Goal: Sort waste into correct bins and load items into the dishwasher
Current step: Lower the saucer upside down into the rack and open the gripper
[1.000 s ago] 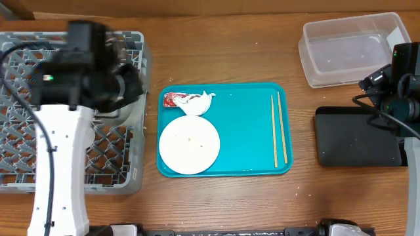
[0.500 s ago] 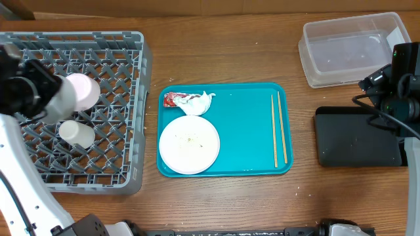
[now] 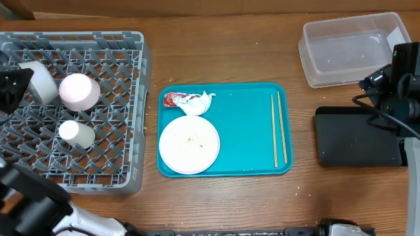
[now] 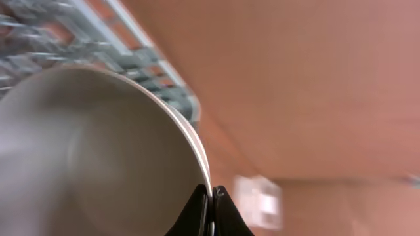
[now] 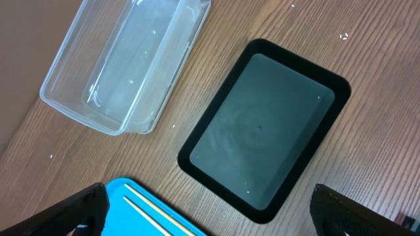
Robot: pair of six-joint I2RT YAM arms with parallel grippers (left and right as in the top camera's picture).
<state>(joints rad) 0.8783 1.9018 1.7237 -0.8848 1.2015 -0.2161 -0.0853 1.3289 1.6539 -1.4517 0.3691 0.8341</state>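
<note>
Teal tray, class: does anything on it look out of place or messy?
Yes. The red foil wrapper and crumpled tissue lie heaped at the teal tray's upper-left corner, touching, and small crumbs speckle the white plate. The chopsticks lie neatly side by side.

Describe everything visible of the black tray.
The black tray is shallow and rectangular, with rounded corners and a low raised rim. It looks like smooth dark plastic. It lies flat and empty on the wooden table, close beside the clear tub and right of the teal tray, touching neither.
</note>
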